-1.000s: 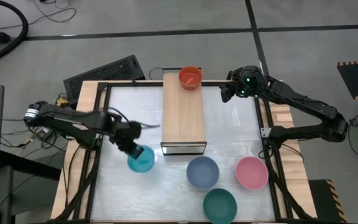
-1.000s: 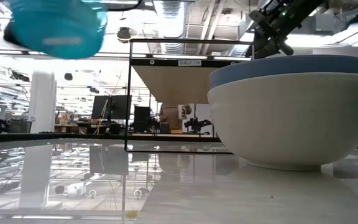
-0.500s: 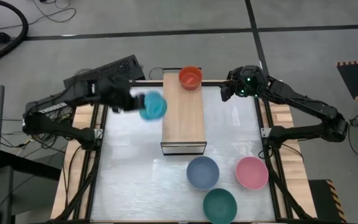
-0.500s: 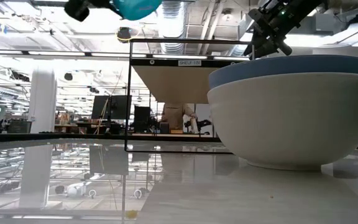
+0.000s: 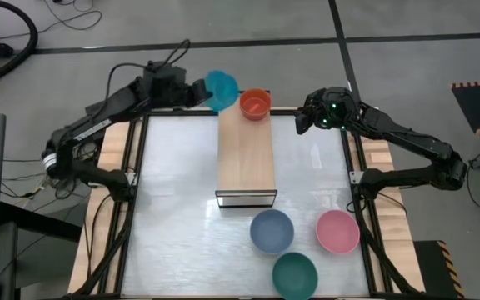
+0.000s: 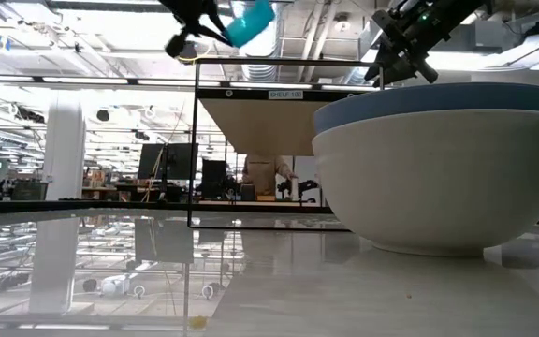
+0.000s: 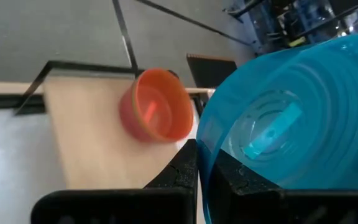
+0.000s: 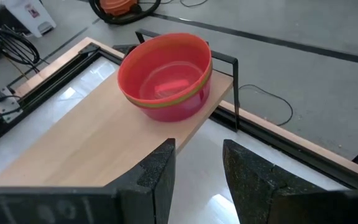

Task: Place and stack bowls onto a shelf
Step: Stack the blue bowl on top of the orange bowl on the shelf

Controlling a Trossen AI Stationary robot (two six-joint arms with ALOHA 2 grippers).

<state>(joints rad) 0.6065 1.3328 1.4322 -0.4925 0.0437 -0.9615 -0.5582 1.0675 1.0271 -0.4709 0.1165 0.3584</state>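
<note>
Jaws: left gripper point(image 5: 200, 90) pinched on rim of cyan bowl point(image 5: 221, 89); right gripper point(image 5: 303, 122) spread, holding nothing.
L arm: reaches from table's left side to the far end, bowl tipped on edge, carried in air just beside the red bowl point(image 5: 255, 104), not touching it. Wrist view shows the cyan bowl point(image 7: 291, 130) filling the frame's right side w/ the red bowl point(image 7: 156, 113) beyond.
Why held so: rim pinch leaves the bowl's body free, prob. so it can drop into the red one for a nest.
Shelf point(image 5: 246, 150): long light-wood board down the table's middle, dark front edge toward the near side. Red bowl sits upright at its far end, on top of a lime green bowl point(image 8: 194, 93) seen only as a thin band under its rim in the right wrist view.
Near side: grey-blue bowl point(image 5: 272, 230), dark green bowl point(image 5: 295, 274), pink bowl point(image 5: 337, 231), all upright on the table point(image 5: 173, 192), not yet shelved.
R arm: waits at far right of the shelf end, apart from the stack, likely clear of the incoming bowl.
Step, by my read: small-bowl stack under way; larger three remain.
Risk: tilted bowl could knock the stack off the shelf's end if lowered off-centre.
</note>
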